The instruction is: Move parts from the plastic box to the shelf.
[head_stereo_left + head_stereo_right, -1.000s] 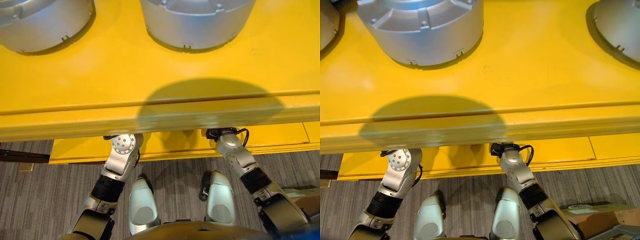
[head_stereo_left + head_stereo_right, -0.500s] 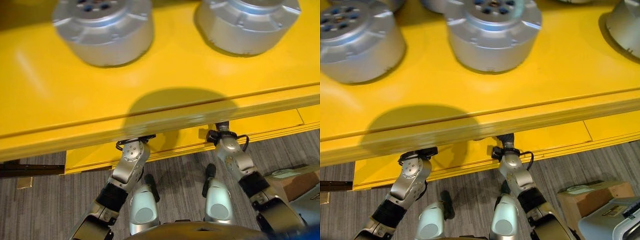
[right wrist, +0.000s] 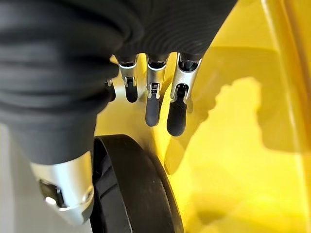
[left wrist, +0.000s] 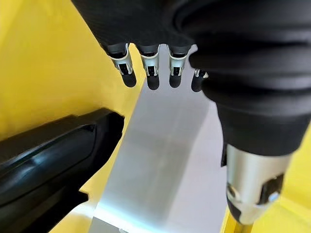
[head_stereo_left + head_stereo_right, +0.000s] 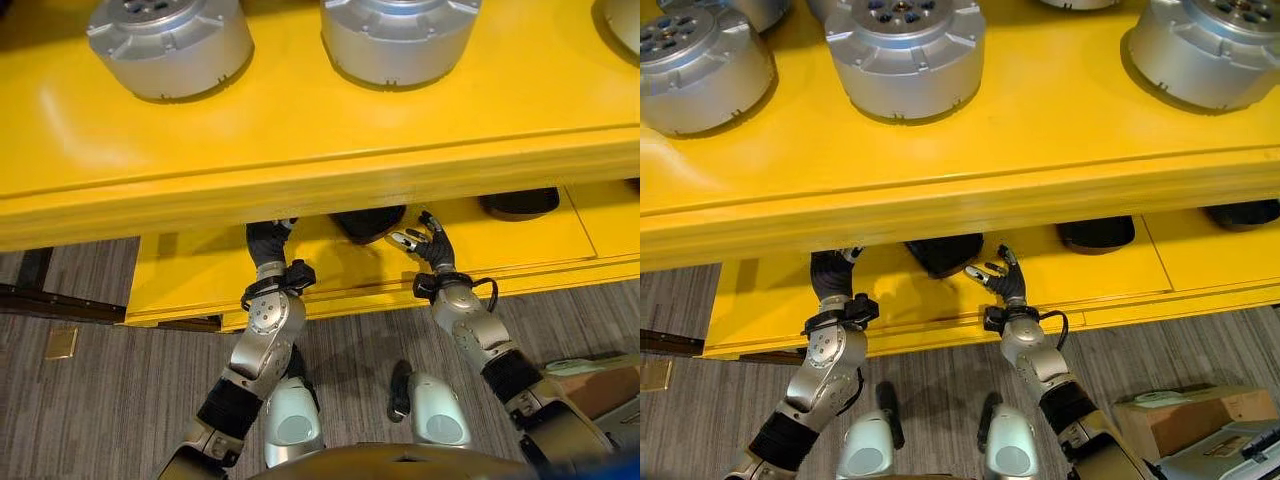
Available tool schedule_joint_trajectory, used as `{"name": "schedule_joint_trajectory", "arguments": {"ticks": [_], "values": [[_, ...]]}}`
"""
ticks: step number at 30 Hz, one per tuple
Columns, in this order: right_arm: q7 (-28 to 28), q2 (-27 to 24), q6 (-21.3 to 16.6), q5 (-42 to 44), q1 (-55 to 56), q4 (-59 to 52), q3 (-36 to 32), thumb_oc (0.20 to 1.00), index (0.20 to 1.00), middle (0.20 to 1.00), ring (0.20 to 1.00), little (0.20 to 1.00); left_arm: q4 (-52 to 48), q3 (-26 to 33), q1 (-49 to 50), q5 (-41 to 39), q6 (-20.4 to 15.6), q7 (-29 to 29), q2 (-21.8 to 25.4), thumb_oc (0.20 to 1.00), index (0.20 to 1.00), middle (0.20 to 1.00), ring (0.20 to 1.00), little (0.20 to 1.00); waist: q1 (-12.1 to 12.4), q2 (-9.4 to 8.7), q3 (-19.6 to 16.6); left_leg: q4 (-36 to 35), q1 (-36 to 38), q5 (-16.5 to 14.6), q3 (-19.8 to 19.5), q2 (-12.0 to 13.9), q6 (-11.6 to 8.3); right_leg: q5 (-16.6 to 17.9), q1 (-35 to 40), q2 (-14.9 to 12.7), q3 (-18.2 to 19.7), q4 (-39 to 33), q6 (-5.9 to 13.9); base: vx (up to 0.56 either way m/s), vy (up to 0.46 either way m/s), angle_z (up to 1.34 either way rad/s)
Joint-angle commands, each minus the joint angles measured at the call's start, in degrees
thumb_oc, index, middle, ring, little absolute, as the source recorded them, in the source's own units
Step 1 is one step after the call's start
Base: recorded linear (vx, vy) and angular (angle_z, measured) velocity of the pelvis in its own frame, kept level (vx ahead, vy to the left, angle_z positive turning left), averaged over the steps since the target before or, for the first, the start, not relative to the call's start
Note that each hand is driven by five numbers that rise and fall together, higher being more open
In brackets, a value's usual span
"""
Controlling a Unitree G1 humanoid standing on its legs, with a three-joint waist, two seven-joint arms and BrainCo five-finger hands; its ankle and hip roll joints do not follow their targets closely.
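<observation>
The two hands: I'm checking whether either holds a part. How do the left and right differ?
The left hand reaches further under the upper yellow shelf; the right hand sits nearer its front edge. The left and right fingers are equally spread. Both are open, near a black part on the lower shelf.

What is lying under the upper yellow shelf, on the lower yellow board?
Black parts lie on the lower board: one between the left hand and right hand, another further right. The upper shelf hides their rear halves and the left hand's fingers.
</observation>
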Motion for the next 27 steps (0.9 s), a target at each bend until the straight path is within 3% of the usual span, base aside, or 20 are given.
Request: {"name": "schedule_joint_trajectory", "arguments": {"ticks": [1, 3, 12, 14, 17, 19, 20, 22, 24, 26, 27], "values": [[-0.4, 3.1, 4.9, 3.8, 3.5, 4.4, 3.4, 1.0, 1.0, 1.0, 1.0, 1.0, -4.3, 1.4, -2.3, 2.2, -2.9, 1.7, 1.9, 1.0, 1.0, 1.0, 1.0, 1.0, 2.0, -0.76, 1.9, -4.6, -2.7, 4.7, -1.2, -4.3, 1.86, -1.9, 4.9, 2.6, -0.8, 1.1, -2.07, -0.08, -0.152, 0.15], [-1.0, 3.2, 5.3, 4.0, 3.0, 5.0, 3.3, 1.0, 1.0, 1.0, 1.0, 1.0, -3.9, 1.8, -2.1, 2.3, -2.7, 1.7, 1.8, 1.0, 1.0, 1.0, 1.0, 1.0, 2.4, 0.03, 1.5, -5.0, -3.1, 5.9, -1.7, -3.3, 1.97, -1.4, 3.9, 3.7, -1.5, 2.0, -3.06, -0.13, -0.155, 0.12], [-0.1, 3.1, 7.1, 3.9, 3.1, 6.1, 4.2, 1.0, 1.0, 1.0, 1.0, 1.0, -4.1, 2.7, 0.8, 2.3, -3.9, 4.3, 2.1, 1.0, 1.0, 1.0, 1.0, 1.0, 2.8, 0.09, 0.9, -8.4, -1.6, 10.3, -3.8, -0.7, -0.31, -2.4, 4.4, 5.8, -2.5, 4.0, -4.35, -0.06, -0.134, 0.05], [-0.1, 3.0, 7.5, 3.8, 3.9, 6.2, 4.6, 1.0, 1.0, 1.0, 1.0, 1.0, -4.1, 3.2, 2.0, 1.8, -3.6, 5.7, 1.9, 1.0, 1.0, 1.0, 1.0, 1.0, 2.3, -0.54, 0.4, -9.3, -1.2, 11.9, -1.9, 0.6, -1.33, -3.1, 5.6, 5.5, -3.0, 3.8, -4.07, 0.05, -0.17, -0.04], [-1.7, 3.2, 5.7, 3.2, 4.9, 5.6, 4.2, 1.0, 1.0, 1.0, 1.0, 1.0, -4.0, 3.2, 1.5, 1.6, -3.3, 5.5, 1.6, 1.0, 1.0, 1.0, 1.0, 1.0, 0.4, -0.95, -0.1, -7.1, -0.2, 11.0, 5.8, 3.2, -1.01, -4.0, 5.4, 3.7, -5.6, 5.0, -4.44, -0.11, -0.087, 0.17], [-2.5, 3.0, 4.6, 2.9, 3.9, 6.0, 4.3, 1.0, 1.0, 1.0, 1.0, 1.0, -3.6, 3.2, 1.7, 1.0, -3.1, 4.2, 1.9, 1.0, 1.0, 1.0, 1.0, 1.0, 0.9, -1.54, 0.0, -1.2, -0.9, 9.1, 1.0, 3.0, -0.63, -3.8, 3.9, 3.0, -4.1, 6.6, -4.76, -0.17, -0.019, 0.3], [-3.1, 2.6, 5.0, 3.3, 2.3, 6.1, 4.5, 1.0, 1.0, 1.0, 1.0, 1.0, -3.9, 3.2, 2.7, 0.2, -3.0, 3.3, 2.4, 1.0, 1.0, 1.0, 1.0, 1.0, 1.7, -2.31, 0.2, 4.3, -0.9, 6.7, -4.0, 2.4, 0.02, -2.9, 2.7, 1.6, -2.3, 6.8, -4.6, -0.11, 0.078, -0.03], [-3.4, 2.3, 5.1, 3.6, 1.9, 5.9, 4.5, 1.0, 1.0, 1.0, 1.0, 1.0, -4.1, 3.0, 3.1, -0.1, -3.0, 2.9, 2.5, 1.0, 1.0, 1.0, 1.0, 1.0, 1.8, -2.49, 0.3, 5.3, -0.5, 6.5, -4.9, 2.5, 0.04, -2.6, 2.4, 1.2, -1.9, 6.7, -4.57, -0.1, 0.14, -0.42], [-4.7, 0.7, 5.5, 3.2, 0.8, 4.4, 4.0, 1.0, 1.0, 1.0, 1.0, 1.0, -4.6, 2.4, 5.1, -0.8, -2.6, -0.2, 2.6, 1.0, 1.0, 1.0, 1.0, 1.0, 1.7, -2.63, -0.3, 7.1, 0.6, 8.6, -8.3, 3.9, 0.56, -1.1, 0.4, 0.2, -0.2, 6.1, -5.2, -0.12, 0.294, -0.33], [-4.8, -0.1, 5.8, 2.1, 0.2, 3.5, 3.6, 1.0, 1.0, 1.0, 1.0, 1.0, -4.6, 2.0, 6.2, -1.8, -2.9, -2.3, 2.5, 1.0, 1.0, 1.0, 1.0, 1.0, 1.3, -2.15, -0.8, 3.7, 3.7, 6.7, -8.3, 3.1, 0.89, -1.3, -0.8, -0.6, 0.9, 6.7, -4.73, 0.01, 0.397, -0.17], [-5.2, -1.2, 6.1, 1.8, 0.0, 2.7, 3.1, 1.0, 1.0, 1.0, 1.0, 1.0, -4.5, 1.4, 7.1, -2.7, -3.0, -4.2, 2.5, 1.0, 1.0, 1.0, 1.0, 1.0, 0.7, -0.83, -1.4, -1.2, 6.2, 5.4, -6.4, 2.5, 0.86, -1.7, -0.4, -0.8, 0.3, 6.2, -4.47, 0.06, 0.409, -0.21]]}}
